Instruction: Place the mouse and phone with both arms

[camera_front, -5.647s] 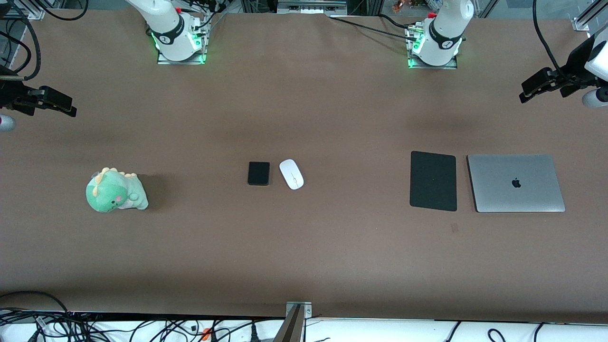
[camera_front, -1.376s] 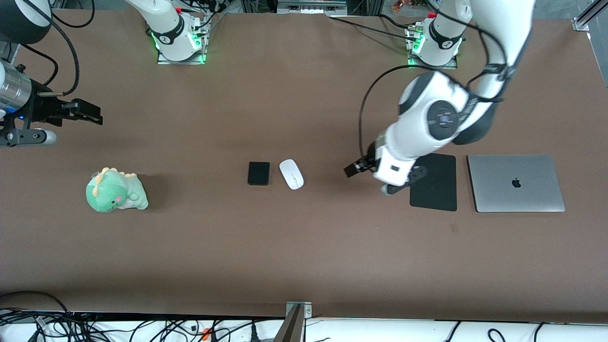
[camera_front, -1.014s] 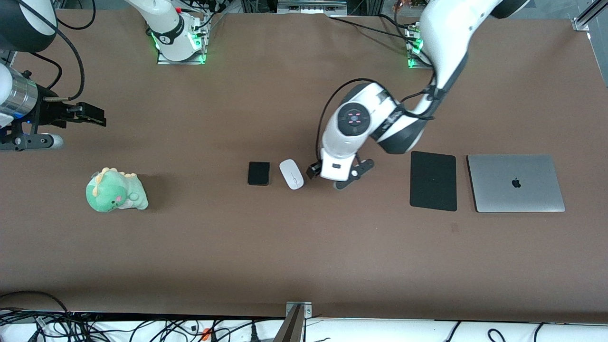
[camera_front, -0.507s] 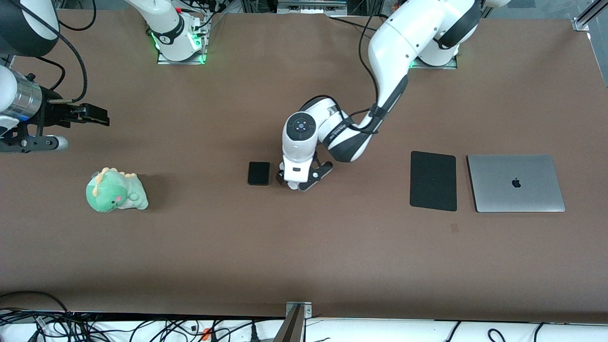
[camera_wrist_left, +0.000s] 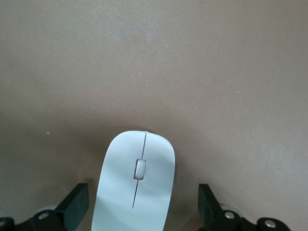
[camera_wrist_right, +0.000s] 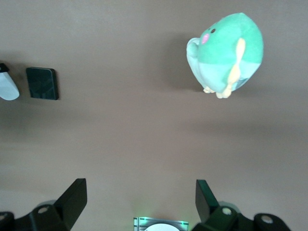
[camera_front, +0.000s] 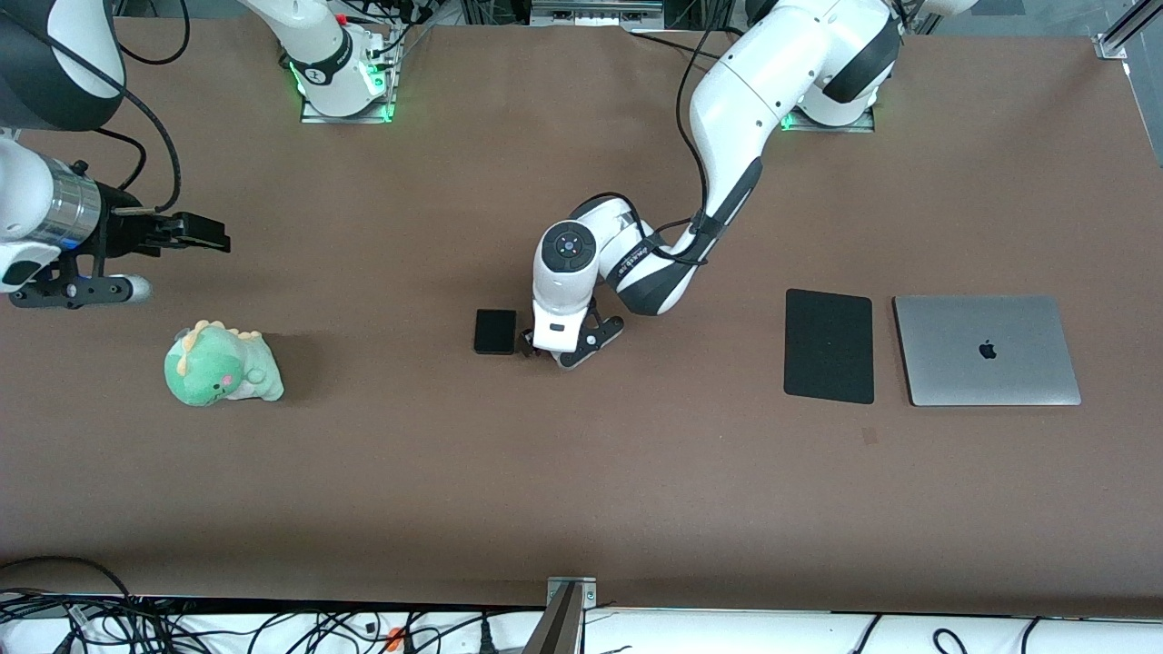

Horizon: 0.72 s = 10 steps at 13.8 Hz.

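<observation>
- Left gripper (camera_wrist_left: 139, 219) — directly over the mouse (camera_wrist_left: 136, 185), fingers (camera_wrist_left: 74, 202) spread wide on either side of it, not grasping; the mouse lies on the table (camera_front: 581, 472).
- Phone (camera_front: 495, 331) — flat on the table just beside the left gripper, toward the right arm's end.
- Right gripper (camera_wrist_right: 139, 211) — released, over bare table near the plush dinosaur (camera_front: 221, 365); holds nothing.
</observation>
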Available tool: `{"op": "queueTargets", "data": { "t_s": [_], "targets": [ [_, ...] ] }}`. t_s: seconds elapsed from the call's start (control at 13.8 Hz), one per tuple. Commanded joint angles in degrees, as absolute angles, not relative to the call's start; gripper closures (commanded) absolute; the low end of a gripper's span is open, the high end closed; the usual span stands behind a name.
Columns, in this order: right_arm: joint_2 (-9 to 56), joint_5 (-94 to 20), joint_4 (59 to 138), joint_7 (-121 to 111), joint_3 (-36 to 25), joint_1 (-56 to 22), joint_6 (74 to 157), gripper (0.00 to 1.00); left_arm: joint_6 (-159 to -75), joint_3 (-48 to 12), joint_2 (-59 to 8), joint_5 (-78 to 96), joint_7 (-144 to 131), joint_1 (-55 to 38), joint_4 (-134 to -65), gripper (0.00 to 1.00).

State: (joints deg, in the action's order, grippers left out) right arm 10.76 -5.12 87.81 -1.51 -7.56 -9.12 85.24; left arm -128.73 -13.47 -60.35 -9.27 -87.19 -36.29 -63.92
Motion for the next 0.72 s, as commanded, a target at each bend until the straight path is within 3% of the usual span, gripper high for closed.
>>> {"op": "queueTargets", "data": {
  "t_s": [0.0,0.29,0.43,0.65],
  "targets": [
    [11.2,-6.7,87.8,-1.1,-7.6,-9.1,85.7,0.0,-128.1,-12.7,-61.4,-11.6,-85.4,-37.9,-62.0,0.0],
    [11.6,-7.0,87.9,-1.1,-7.6,-9.1,85.7,0.0,-128.1,-12.7,-61.4,-13.0,-82.9,-38.0,-63.3,0.0],
    [12.1,-8.3,87.9,-1.1,-7.6,-9.1,85.8,0.0,-127.7,-12.7,-61.3,-13.0,-79.5,-37.6,-63.3,0.28],
    [13.2,-9.7,87.8,-1.1,-7.6,-9.7,86.3,0.0,-127.4,-12.7,-60.6,-12.7,-76.0,-36.4,-63.3,0.54]
  ]
}}
